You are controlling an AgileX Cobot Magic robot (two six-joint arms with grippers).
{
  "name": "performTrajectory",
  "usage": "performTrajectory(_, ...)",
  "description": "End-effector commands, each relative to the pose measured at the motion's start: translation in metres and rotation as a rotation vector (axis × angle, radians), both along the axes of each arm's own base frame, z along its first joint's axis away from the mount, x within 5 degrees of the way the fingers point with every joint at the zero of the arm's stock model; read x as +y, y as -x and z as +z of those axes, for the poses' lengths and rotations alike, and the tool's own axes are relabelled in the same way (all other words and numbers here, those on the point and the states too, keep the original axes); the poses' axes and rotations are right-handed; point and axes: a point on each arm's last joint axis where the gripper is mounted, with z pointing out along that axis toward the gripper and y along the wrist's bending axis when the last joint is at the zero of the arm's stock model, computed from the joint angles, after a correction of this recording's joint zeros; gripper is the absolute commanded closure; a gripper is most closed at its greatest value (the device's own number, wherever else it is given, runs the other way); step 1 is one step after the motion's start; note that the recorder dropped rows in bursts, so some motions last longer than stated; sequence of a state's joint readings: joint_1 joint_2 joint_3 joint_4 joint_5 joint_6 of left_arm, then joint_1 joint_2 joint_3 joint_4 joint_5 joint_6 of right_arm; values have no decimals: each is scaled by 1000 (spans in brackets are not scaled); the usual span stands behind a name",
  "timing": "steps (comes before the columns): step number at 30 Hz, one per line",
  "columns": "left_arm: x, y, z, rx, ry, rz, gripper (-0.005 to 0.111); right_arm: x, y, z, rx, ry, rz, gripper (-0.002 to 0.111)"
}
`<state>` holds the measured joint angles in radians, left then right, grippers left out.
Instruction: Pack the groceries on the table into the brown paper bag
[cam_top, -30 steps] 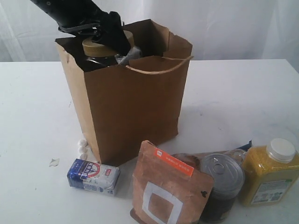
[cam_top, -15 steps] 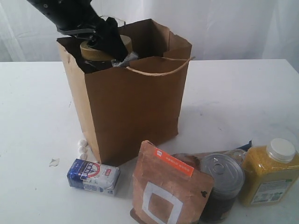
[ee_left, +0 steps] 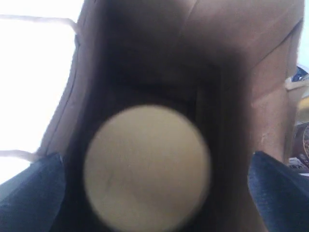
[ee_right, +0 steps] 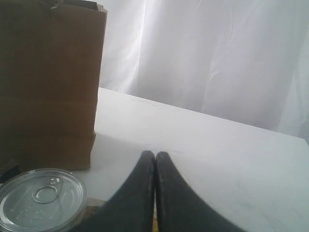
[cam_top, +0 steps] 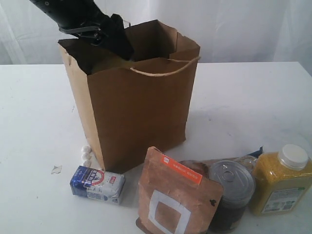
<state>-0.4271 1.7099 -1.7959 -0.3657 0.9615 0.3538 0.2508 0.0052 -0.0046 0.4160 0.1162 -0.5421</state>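
- Jaws of the left gripper (ee_left: 154, 158) stand wide apart inside the tall creased brown kraft paper bag (cam_top: 141, 112), with nothing held between them.
- Its two dark fingers (ee_left: 31, 193) flank the jar with a round gold lid (ee_left: 147, 166), and a dark gap shows on each side, so they are not touching it.
- That jar sits down inside the bag; only its blurred lid shows, in the left wrist view.
- In the exterior view the left arm slants down into the bag's open mouth from the upper left, and the near fingertip shows just above the front paper rim.
- Jaws of the right gripper (ee_right: 155, 162) are pressed fully together and grip nothing; they hang over the wide flat white tabletop (cam_top: 243, 107), near the silver-topped tin can (cam_top: 231, 187).
- On the table in front of the bag:
  - small blue-white packet (cam_top: 97, 184), lying near the bag's front left corner
  - brown pouch with a white square (cam_top: 173, 200), upright, just beside the can
  - yellow jar with a white cap (cam_top: 282, 180), to the can's right
  - blue-ended spaghetti pack (cam_top: 256, 152), mostly hidden behind the can and the yellow jar
- Small white crumbs (cam_top: 86, 155) lie against the bag's base, above the packet.
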Motion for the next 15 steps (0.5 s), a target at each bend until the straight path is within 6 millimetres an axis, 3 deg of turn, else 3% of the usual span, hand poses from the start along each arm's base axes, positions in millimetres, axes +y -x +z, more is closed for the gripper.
performTrajectory(1, 0, 7, 9, -22, 10, -36, 1, 0, 0, -1, -7, 3, -5, 108)
performTrajectory(15, -2, 9, 12, -21, 43, -50, 1, 0, 0, -1, -7, 3, -5, 108)
